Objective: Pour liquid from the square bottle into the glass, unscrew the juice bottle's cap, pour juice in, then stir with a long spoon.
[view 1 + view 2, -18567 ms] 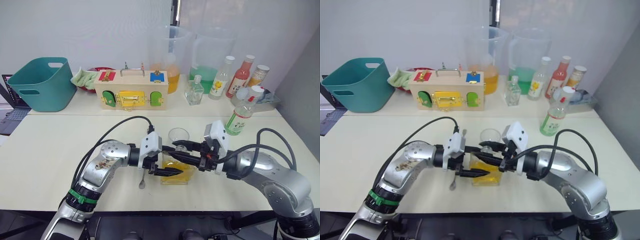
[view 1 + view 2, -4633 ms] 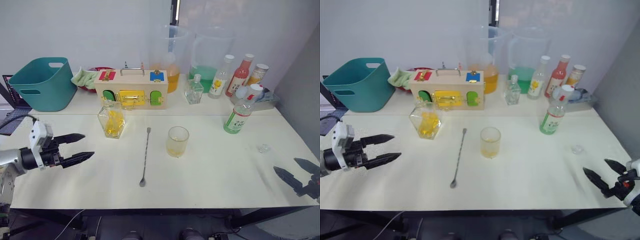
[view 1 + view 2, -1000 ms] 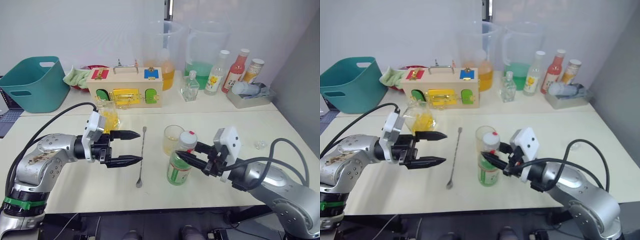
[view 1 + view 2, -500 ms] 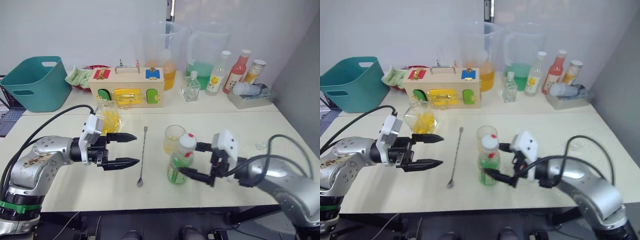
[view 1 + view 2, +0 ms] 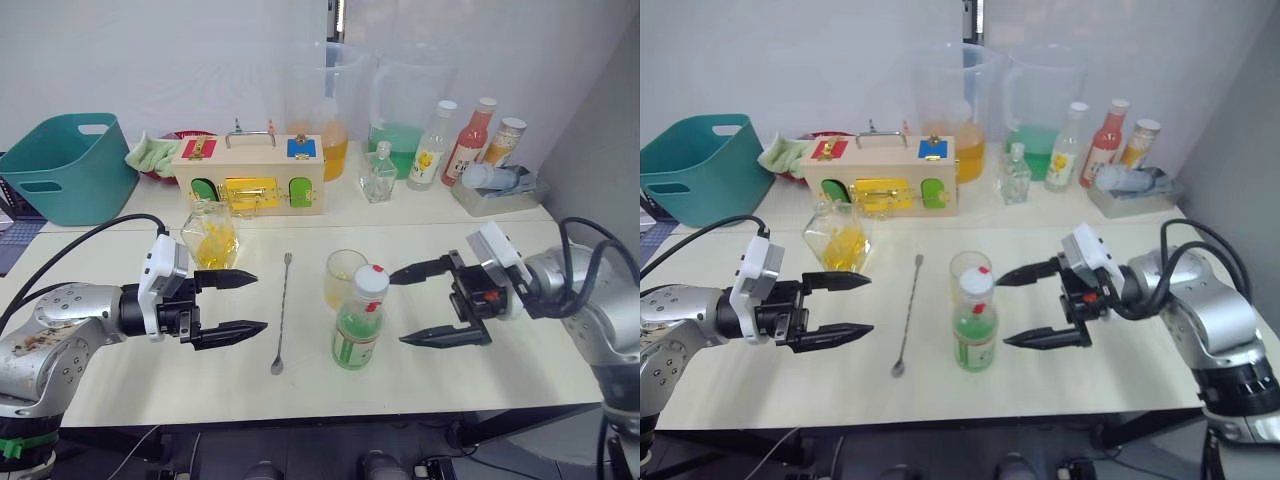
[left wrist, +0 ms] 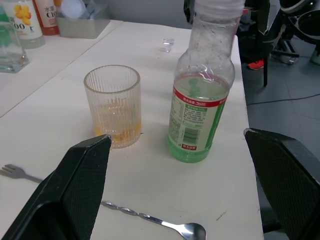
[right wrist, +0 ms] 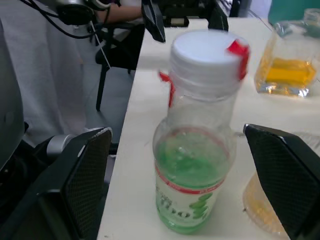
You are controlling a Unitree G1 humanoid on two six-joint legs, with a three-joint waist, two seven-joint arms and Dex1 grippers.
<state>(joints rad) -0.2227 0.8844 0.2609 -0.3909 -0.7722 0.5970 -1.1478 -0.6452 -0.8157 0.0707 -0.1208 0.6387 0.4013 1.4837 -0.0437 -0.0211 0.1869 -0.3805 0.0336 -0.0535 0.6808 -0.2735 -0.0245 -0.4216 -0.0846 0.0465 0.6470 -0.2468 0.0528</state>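
The juice bottle (image 5: pixel 358 325) stands upright just in front of the glass (image 5: pixel 344 279), its white cap (image 5: pixel 371 281) on and pale green juice (image 7: pixel 192 165) low inside. A thin layer of yellow liquid (image 6: pixel 116 136) lies in the glass bottom. The square bottle (image 5: pixel 212 236) with yellow liquid stands at the left, near the wooden box. The long spoon (image 5: pixel 282 312) lies flat between the bottles. My right gripper (image 5: pixel 397 310) is open to the right of the juice bottle, not touching it. My left gripper (image 5: pixel 260 302) is open, left of the spoon, holding nothing.
A teal basket (image 5: pixel 65 165) sits at the far left, and a wooden latch box (image 5: pixel 250 178) at the back. Two big measuring jugs (image 5: pixel 325 110) and several bottles (image 5: pixel 475 140) line the back right beside a grey tray (image 5: pixel 495 188). A small clear piece (image 6: pixel 167 44) lies near the right edge.
My right gripper opened, let go of the juice bottle and drew back to the right. The bottle now stands free by the glass. My left gripper pulled back slightly left.
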